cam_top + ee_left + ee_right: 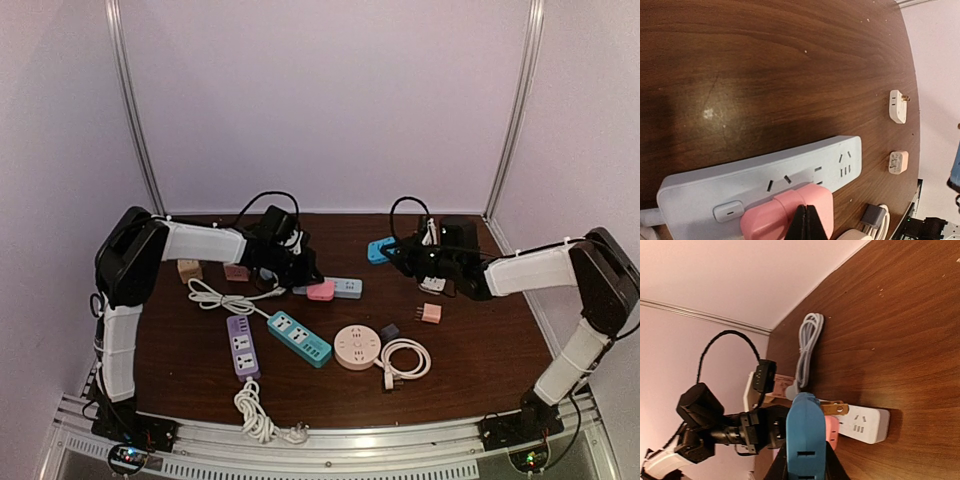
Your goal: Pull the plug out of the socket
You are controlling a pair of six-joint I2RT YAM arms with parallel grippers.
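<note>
Pink plug point(790, 215) is seen seated in the pale blue strip point(765, 175), whose long axis runs left to right across the worktop point(765, 60). The left fingers point(798, 226), pressed together, are set against its top. Farther off, the blue plug point(805, 440) is clamped by the right fingers point(839, 471), prongs bare, clear of the strip's right end.

My left gripper point(803, 222) is fully closed, fingertips meeting, on an arm reaching forward and inward. My right gripper point(398, 251) points inward from a bent elbow, fingers clamped on a blue plug point(805, 435).
</note>
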